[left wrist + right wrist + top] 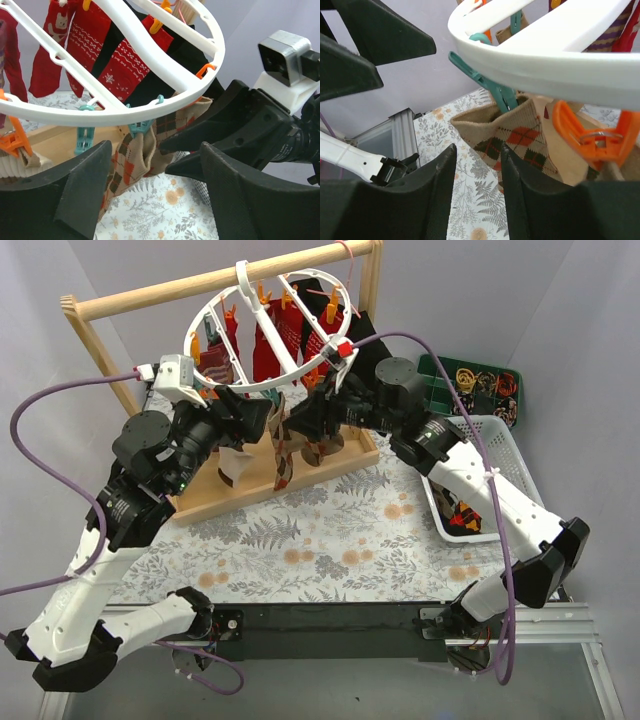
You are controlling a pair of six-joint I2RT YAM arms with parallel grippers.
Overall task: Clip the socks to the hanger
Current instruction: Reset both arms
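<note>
Behind the hanger (165, 102), half-hidden socks (125, 62)

Top camera looks down; wrist views close under hanger (65, 116), share argyle sock (520, 137).

Field note: I see the white round hanger (150, 106) hanging tilted at the table's 12 o'clock. Red Christmas-print socks (125, 65) hang clipped toward its far side. An argyle sock (520, 135) dangles from a teal clip (490, 86) at the ring's 6 o'clock rim.
</note>
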